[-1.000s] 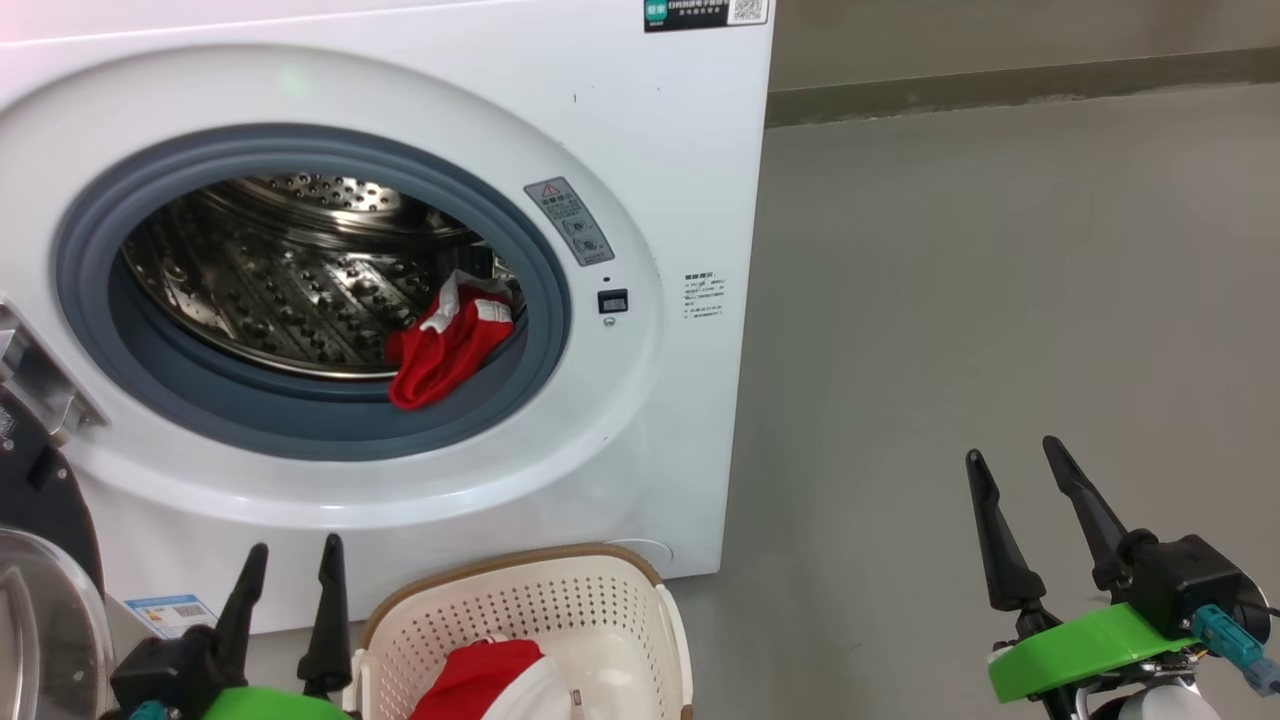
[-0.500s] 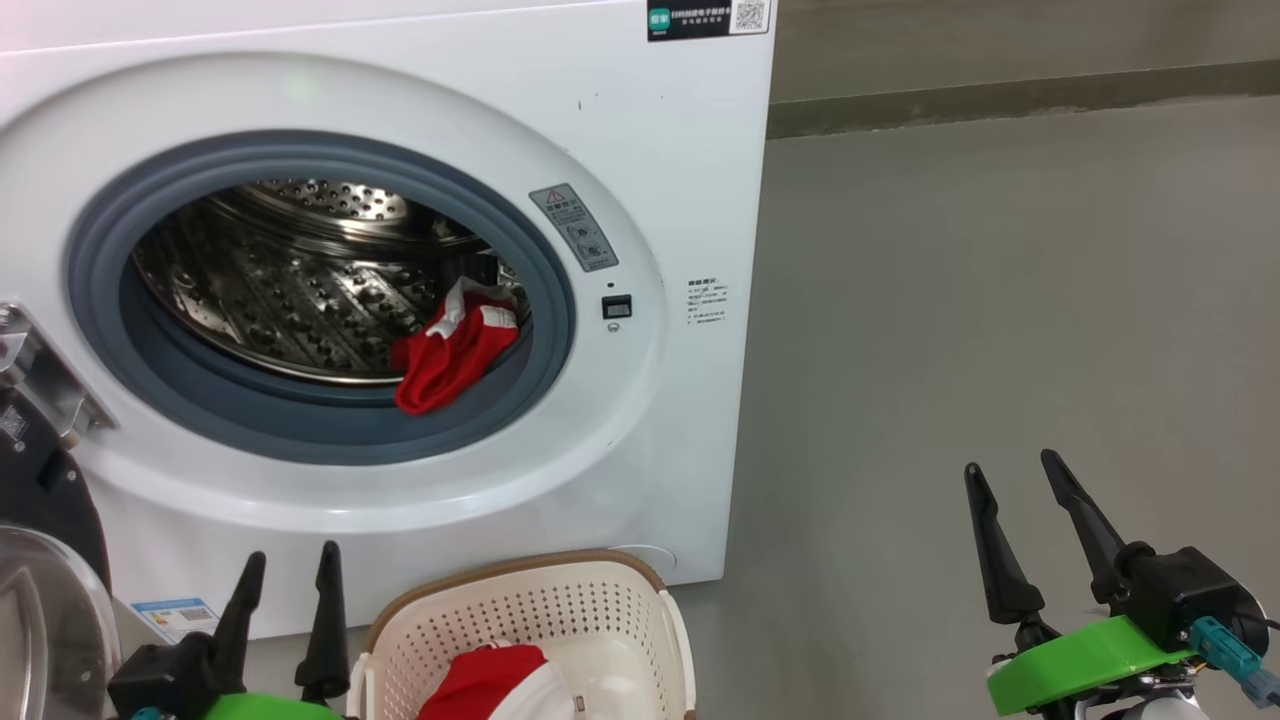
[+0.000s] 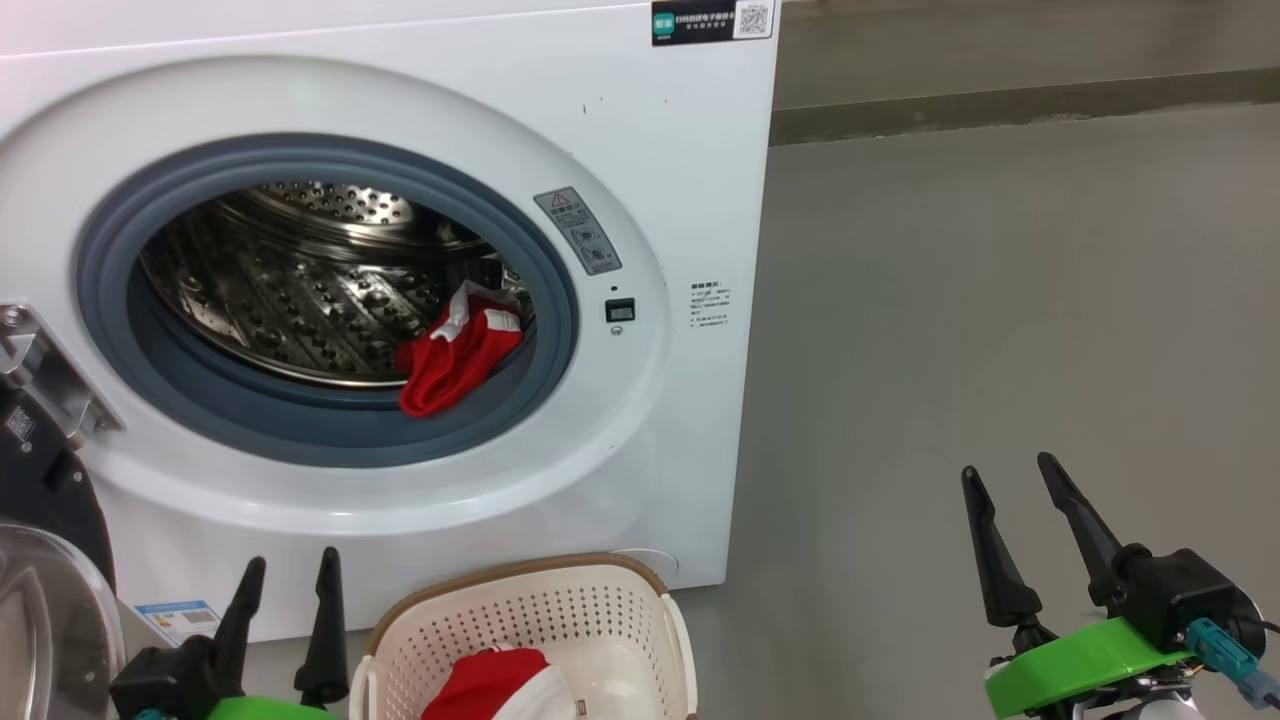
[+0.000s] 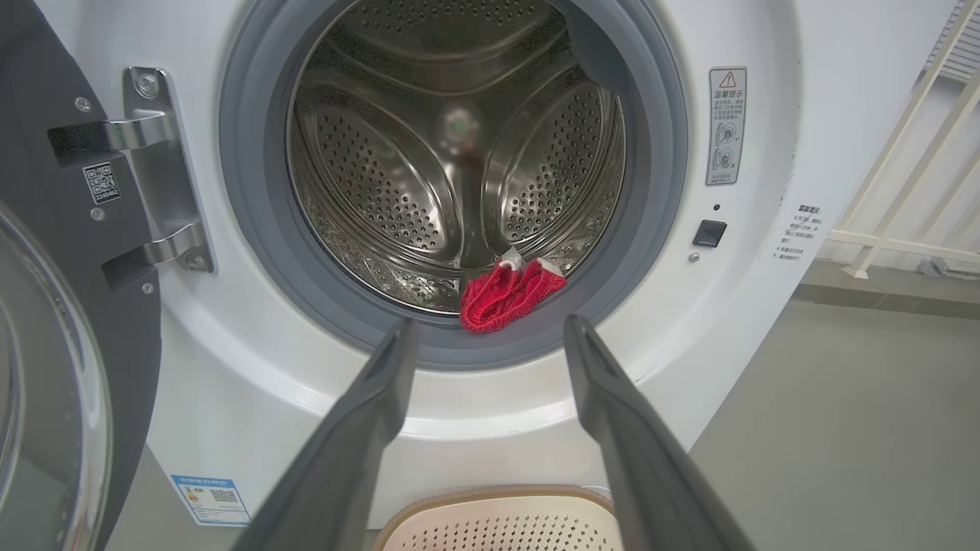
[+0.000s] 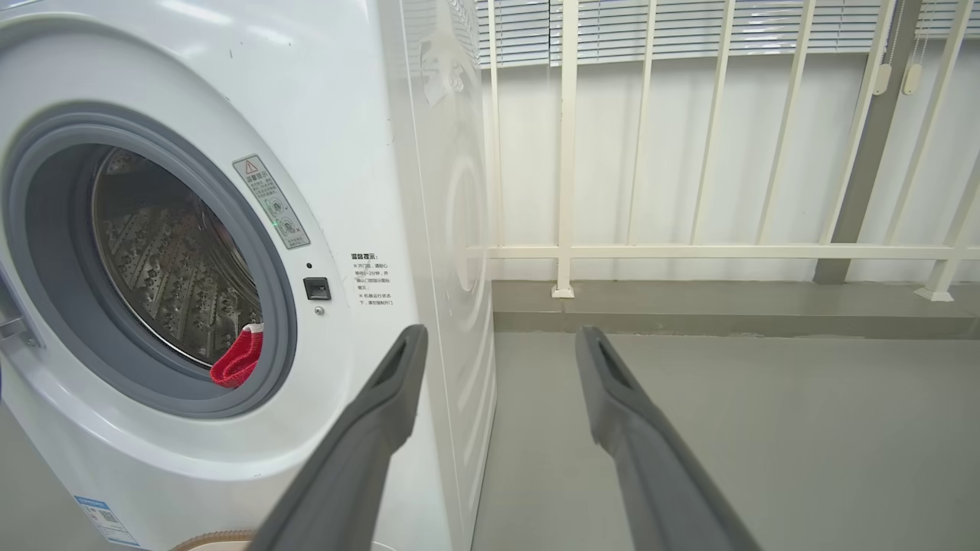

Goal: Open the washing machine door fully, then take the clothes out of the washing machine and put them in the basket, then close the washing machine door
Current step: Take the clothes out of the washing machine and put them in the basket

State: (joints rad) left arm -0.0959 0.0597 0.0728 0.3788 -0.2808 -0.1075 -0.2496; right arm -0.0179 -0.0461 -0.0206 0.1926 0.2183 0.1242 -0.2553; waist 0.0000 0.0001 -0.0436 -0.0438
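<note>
The white washing machine (image 3: 660, 170) stands with its door (image 3: 45, 600) swung open to the far left, glass bowl and black rim showing. One red garment (image 3: 455, 355) with white trim lies on the grey rubber ring at the drum's lower right; it also shows as red garment (image 4: 509, 295) and red garment (image 5: 237, 358). Another red and white garment (image 3: 500, 685) lies in the cream basket (image 3: 560, 605) below the opening. My left gripper (image 3: 290, 570) is open beside the basket, empty. My right gripper (image 3: 1005, 475) is open over the floor to the right, empty.
Grey floor (image 3: 1000, 300) stretches right of the machine. A steel door hinge (image 4: 157, 191) is bolted left of the opening. A cream railing (image 5: 689, 249) and blinds stand behind the machine's right side. A blue label (image 3: 178, 618) sits low on the front.
The whole head view has shifted slightly down and right, so the camera moved. Both grippers stay open and hold about the same places; the garments have not moved.
</note>
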